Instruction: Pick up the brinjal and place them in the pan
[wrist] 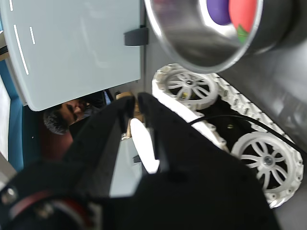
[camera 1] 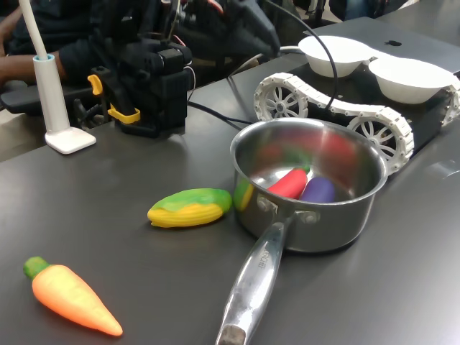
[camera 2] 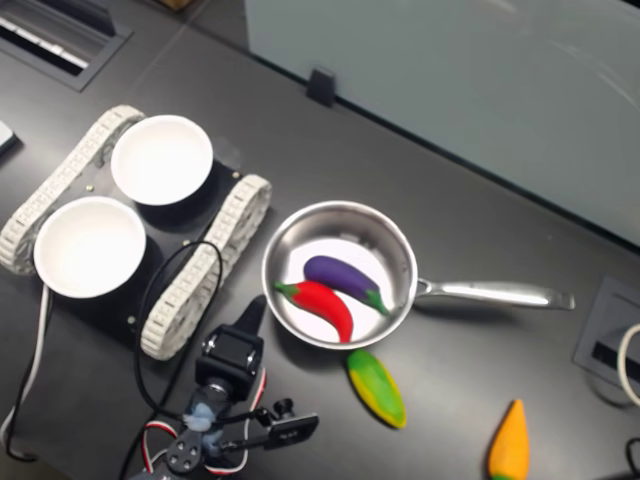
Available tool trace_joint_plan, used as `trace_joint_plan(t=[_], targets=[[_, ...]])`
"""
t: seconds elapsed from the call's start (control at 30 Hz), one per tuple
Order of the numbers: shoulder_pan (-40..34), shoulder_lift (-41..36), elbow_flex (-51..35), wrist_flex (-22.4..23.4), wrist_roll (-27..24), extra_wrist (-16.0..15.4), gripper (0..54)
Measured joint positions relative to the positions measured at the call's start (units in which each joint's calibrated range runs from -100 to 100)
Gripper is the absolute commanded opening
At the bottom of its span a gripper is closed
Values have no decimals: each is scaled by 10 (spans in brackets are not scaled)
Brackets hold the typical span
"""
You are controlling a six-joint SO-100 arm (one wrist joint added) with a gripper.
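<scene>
Brinjal in the pan, gripper empty.

Wrist view: the gripper (wrist: 139, 108) shows its dark jaws nearly together with nothing between them, and the pan (wrist: 192, 45) beyond holds the purple brinjal (wrist: 218, 10) beside a red chilli (wrist: 243, 14).
First exterior view: the brinjal (camera 1: 318, 190) lies on the pan's (camera 1: 248, 154) floor touching the chilli (camera 1: 289, 184); corn (camera 1: 190, 207) sits just beside the pan wall, a carrot (camera 1: 70, 295) toward the table's (camera 1: 129, 273) near edge.
Second exterior view: the gripper (camera 2: 252, 312) moves well above the table, appearing from overhead near the pan (camera 2: 285, 235) rim, between it and a tracked rover (camera 2: 190, 290).
</scene>
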Motion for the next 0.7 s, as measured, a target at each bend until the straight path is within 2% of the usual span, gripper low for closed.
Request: trace_joint_plan(t=[0.23,0.7], targets=[[1,-16,45,34,0,9,1],[12,-13,173,63,0,39,1]])
